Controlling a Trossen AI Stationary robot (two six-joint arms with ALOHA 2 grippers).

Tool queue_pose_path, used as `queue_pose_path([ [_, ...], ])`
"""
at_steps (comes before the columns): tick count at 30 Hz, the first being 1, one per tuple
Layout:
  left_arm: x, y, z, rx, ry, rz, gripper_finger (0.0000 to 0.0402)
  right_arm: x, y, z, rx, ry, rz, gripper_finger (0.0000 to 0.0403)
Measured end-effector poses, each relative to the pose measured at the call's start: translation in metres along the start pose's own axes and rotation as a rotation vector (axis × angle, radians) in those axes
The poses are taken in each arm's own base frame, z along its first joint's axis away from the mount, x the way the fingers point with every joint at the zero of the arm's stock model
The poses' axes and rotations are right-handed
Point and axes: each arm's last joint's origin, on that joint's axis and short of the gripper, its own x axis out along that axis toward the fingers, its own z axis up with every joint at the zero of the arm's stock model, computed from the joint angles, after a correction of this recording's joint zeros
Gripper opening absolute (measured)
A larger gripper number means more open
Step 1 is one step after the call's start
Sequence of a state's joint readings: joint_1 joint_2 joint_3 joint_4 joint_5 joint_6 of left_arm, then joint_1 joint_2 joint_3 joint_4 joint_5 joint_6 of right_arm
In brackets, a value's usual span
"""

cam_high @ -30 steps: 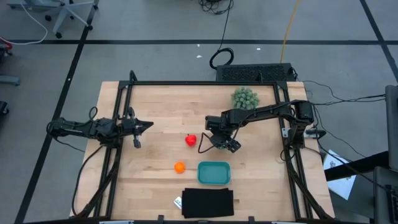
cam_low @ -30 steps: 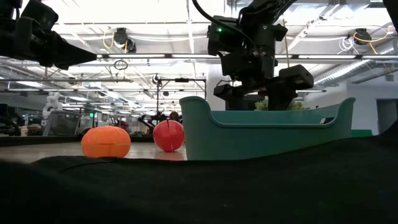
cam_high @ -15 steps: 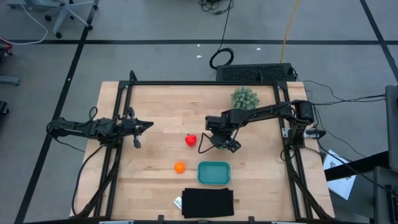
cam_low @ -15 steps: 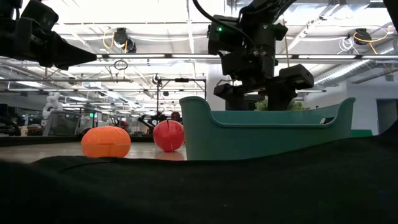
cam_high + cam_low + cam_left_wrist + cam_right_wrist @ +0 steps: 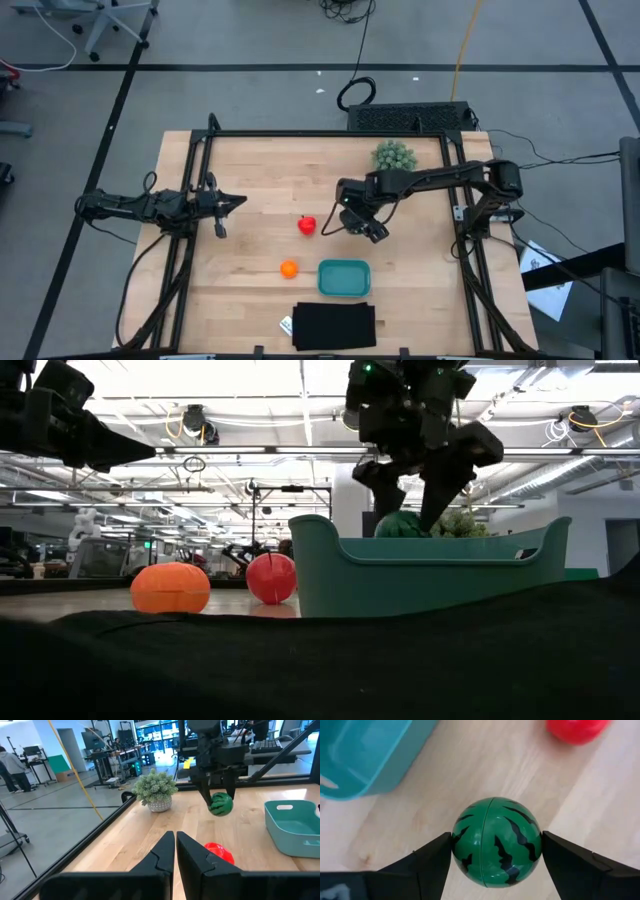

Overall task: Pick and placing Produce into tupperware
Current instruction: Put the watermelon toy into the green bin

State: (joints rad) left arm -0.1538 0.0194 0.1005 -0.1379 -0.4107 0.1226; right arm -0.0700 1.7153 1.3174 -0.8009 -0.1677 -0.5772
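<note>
My right gripper hangs over the table's middle, shut on the dark green striped ball, which also shows in the left wrist view and in the low view. The red roundish item rests on the table just left of it. The orange ball rests nearer the front. The teal tupperware stands on the table in front of my right gripper. My left gripper is shut and empty at the table's left side. My right gripper pinches the green ball between its two fingers, one on each opposite side of the ball, at about its widest part. The fingers come from above, pointing down. The ball is lifted clear of the table.
A fuzzy pale-green plant stands at the table's far side behind my right arm. A flat black rectangle lies at the front edge, before the tupperware. Bare wood lies between my left gripper and the red item.
My right gripper has gone up with the green striped ball. The ball is now lifted clear of the table and shows above the tupperware's rim in the low view, where before it was hidden behind it.
</note>
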Motion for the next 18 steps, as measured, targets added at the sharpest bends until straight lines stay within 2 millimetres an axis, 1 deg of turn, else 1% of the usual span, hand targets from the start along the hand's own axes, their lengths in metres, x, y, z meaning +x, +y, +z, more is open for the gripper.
queue_pose_path([
  [5,0.000,0.000,0.000,0.003,-0.001,0.000,0.0024,-0.013,0.007,0.001,0.031,0.078,-0.060,0.0279],
  [8,0.000,0.000,0.001,0.000,-0.008,0.001,0.0024,-0.024,0.011,0.008,0.048,0.103,-0.064,0.0279],
  [12,0.000,0.000,0.001,0.000,-0.008,0.001,0.0024,-0.043,0.014,0.022,0.084,0.081,-0.072,0.0279],
  [18,0.000,0.000,0.001,-0.001,-0.008,0.001,0.0024,-0.071,0.017,0.034,0.161,0.068,-0.076,0.0279],
])
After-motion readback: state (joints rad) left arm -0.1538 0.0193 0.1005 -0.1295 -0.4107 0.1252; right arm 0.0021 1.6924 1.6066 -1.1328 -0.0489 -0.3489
